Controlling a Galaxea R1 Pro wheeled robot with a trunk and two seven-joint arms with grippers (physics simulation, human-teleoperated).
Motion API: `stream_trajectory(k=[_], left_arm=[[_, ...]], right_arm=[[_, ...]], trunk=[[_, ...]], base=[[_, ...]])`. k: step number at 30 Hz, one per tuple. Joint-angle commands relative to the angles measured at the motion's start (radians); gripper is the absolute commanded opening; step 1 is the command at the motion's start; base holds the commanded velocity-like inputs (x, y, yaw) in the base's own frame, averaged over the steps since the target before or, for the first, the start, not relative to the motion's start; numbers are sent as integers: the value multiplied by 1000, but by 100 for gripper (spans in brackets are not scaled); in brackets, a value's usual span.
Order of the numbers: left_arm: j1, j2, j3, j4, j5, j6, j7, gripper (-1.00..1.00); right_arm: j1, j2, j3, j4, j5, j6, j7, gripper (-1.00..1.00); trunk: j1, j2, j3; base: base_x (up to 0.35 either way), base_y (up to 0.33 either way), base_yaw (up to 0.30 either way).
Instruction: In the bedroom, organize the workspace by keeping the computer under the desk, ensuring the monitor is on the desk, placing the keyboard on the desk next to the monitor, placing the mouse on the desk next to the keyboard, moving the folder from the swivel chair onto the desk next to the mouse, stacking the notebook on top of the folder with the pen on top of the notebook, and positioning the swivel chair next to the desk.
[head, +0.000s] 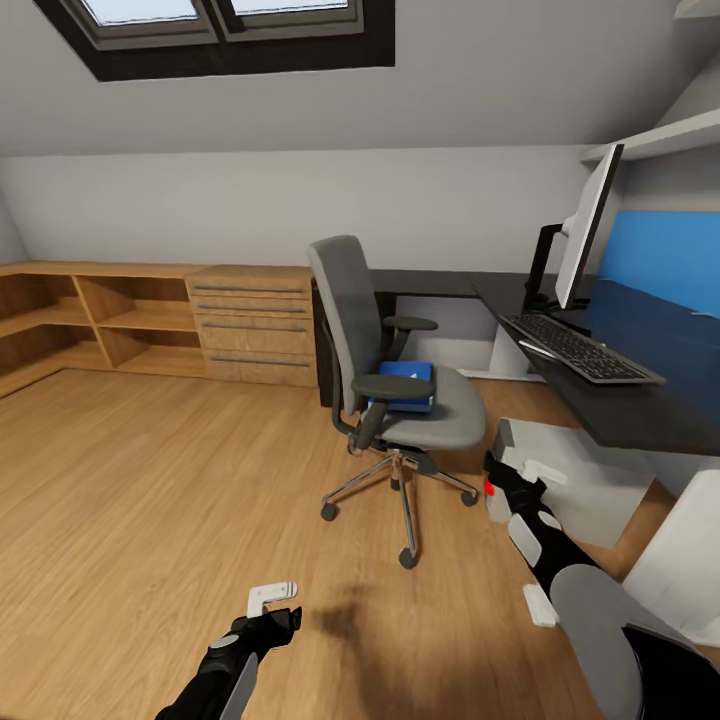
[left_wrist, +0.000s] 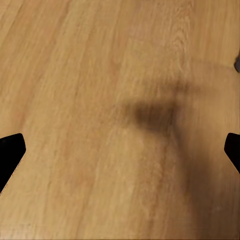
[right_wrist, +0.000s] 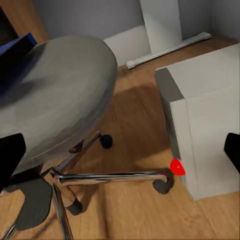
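The grey swivel chair (head: 400, 385) stands on the floor a short way left of the black desk (head: 640, 415). The blue folder (head: 408, 385) lies on its seat. The monitor (head: 590, 225) and the keyboard (head: 580, 350) are on the desk. The grey computer (head: 585, 485) with its red light sits on the floor under the desk edge. My right gripper (head: 520, 478) is open and low, between the chair seat (right_wrist: 55, 95) and the computer (right_wrist: 205, 125). My left gripper (head: 272, 597) is open over bare floor. The mouse, notebook and pen are out of view.
A low light-wood cabinet (head: 200, 315) with shelves and drawers runs along the back wall. The wood floor (head: 150, 480) stretches open at the left. The chair's chrome base (right_wrist: 100, 176) reaches close to the computer. A white desk leg (right_wrist: 160, 25) stands behind.
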Motion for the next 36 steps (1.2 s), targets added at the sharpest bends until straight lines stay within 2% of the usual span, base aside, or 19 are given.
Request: stream_trajectory(k=[1,6,9,12,16,23,36], left_arm=[[0,-1,1,-1,11,-5,4,100],[0,-1,-1,43,9,-84,4,100],[0,-1,-2,60,7,-107,4,100],[0,-1,-2,65,7,-113,4,100],[0,-1,-2,66,7,-115,4,100],[0,0,-2,66,8,-117,4,100],[0,0,-2,66,8,-118,4,100]], right_arm=[[-1,0,0,-2,-12,-9,13,100],[0,-1,0,-8,-15,-26,27,100],[0,-16,0,-9,-19,-29,29,100],[0,-30,-1,-9,-23,-29,30,100],[0,-34,-2,-9,-25,-29,30,100],[0,-55,-4,-9,-30,-26,30,100],[0,-60,-6,-9,-31,-25,30,100]], trunk=[[0,0,-1],[0,0,-1],[0,0,-1],[0,0,-1],[0,0,-1],[0,0,-1],[0,0,-1]], base=[[262,0,0],[306,0,0],[264,0,0],[87,0,0],[22,0,0],[196,0,0],[240,0,0]])
